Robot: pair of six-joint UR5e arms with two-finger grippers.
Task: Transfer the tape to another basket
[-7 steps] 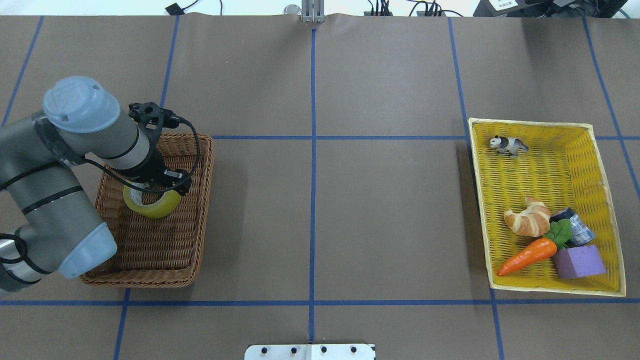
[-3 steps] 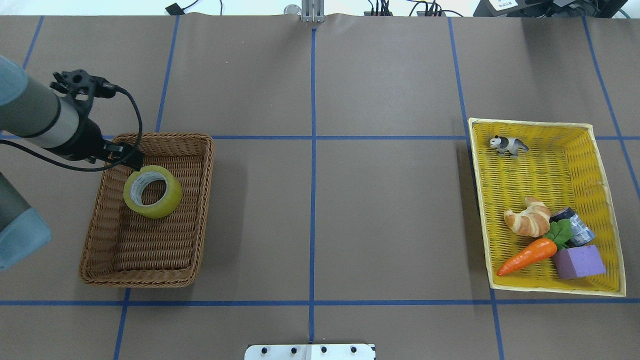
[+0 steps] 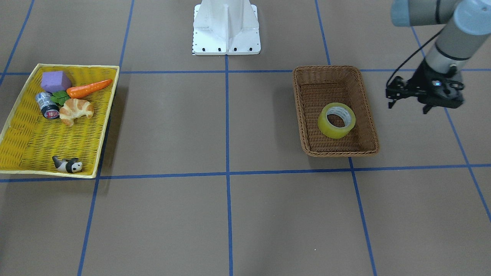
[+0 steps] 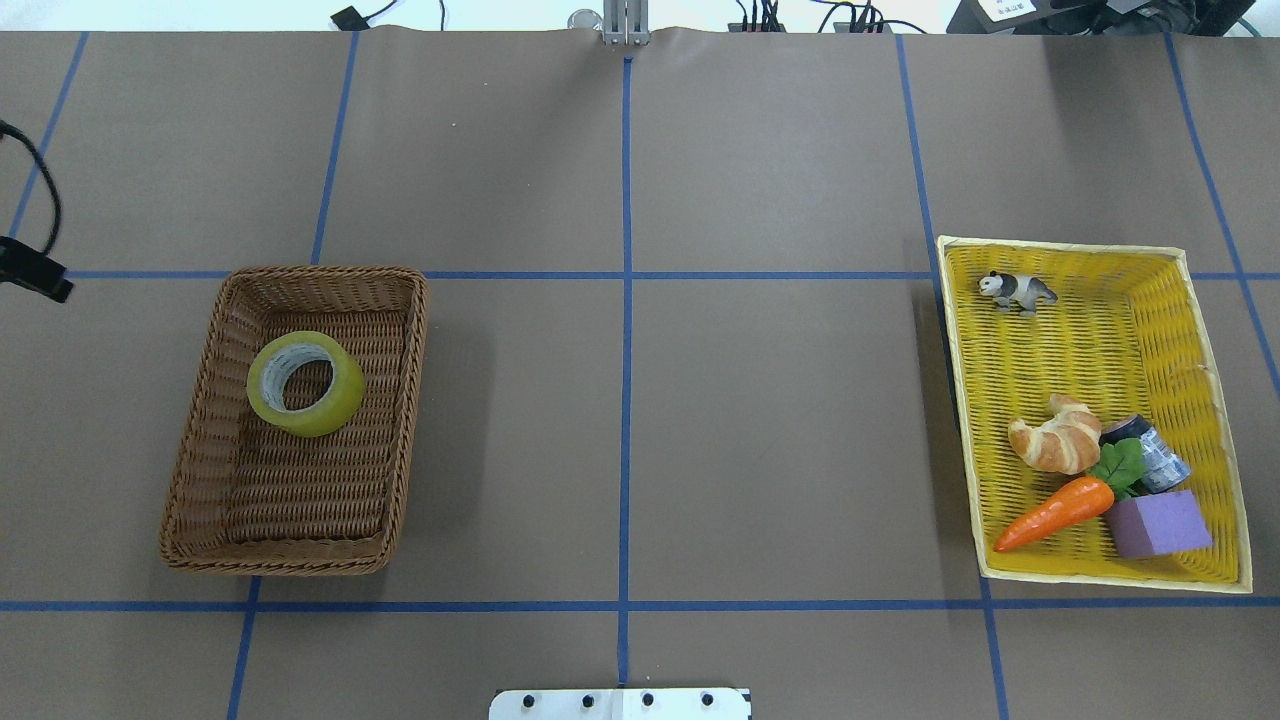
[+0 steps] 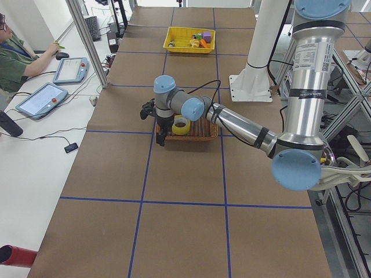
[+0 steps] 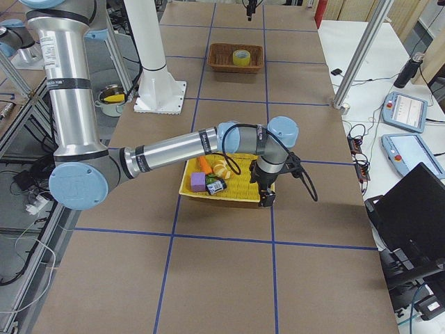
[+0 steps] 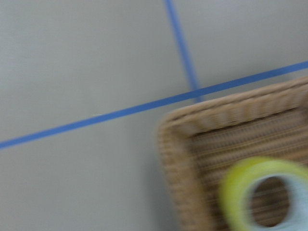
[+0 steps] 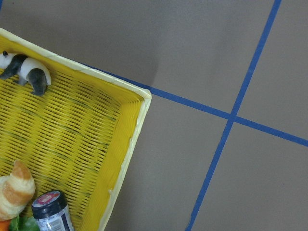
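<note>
The yellow tape roll lies flat and free in the far half of the brown wicker basket. It also shows in the front view and, blurred, in the left wrist view. My left gripper hangs above bare table beside the basket, on its outer side. It holds nothing and its fingers look apart. My right gripper shows in the right side view, at the edge of the yellow tray. It is open.
The shallow yellow tray on the right holds a toy panda, a croissant, a carrot, a purple block and a small grey cylinder. The robot's white base stands at the near table edge.
My left arm has drawn back from over the tape and moved left, almost out of the overhead view. The tape lies where it was in the brown basket.
</note>
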